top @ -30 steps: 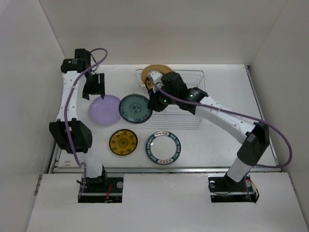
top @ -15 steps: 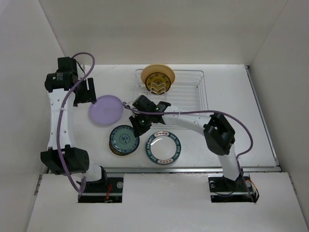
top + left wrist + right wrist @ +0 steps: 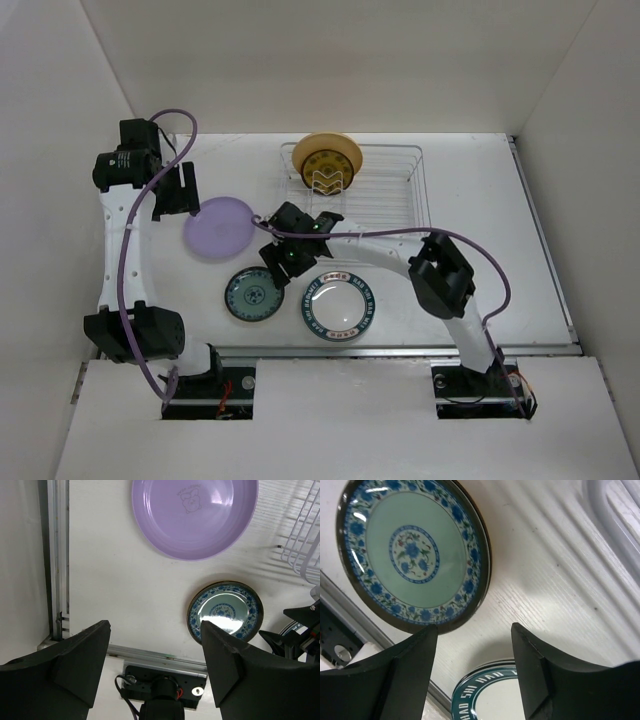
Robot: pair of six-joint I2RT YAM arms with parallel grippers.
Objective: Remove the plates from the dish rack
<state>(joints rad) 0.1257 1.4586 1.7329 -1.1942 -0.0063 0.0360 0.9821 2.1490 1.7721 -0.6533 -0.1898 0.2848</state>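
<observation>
Fingers of the right claw (image 3: 474,630) spread wide, empty, over the round teal-centred, dark-rimmed plate (image 3: 415,555) lying on an amber-brown plate; the left claw (image 3: 155,630) gapes empty too.

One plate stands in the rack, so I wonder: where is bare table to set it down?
The widest bare stretch lies right of the rack and white plate, up to the table edge. Another lies left of the blue plate. Crowded: the middle, with purple plate and right gripper.

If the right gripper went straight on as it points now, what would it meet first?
Probably the bare table between the teal-centred plate and the white teal-rimmed plate, though depth is unclear.
</observation>
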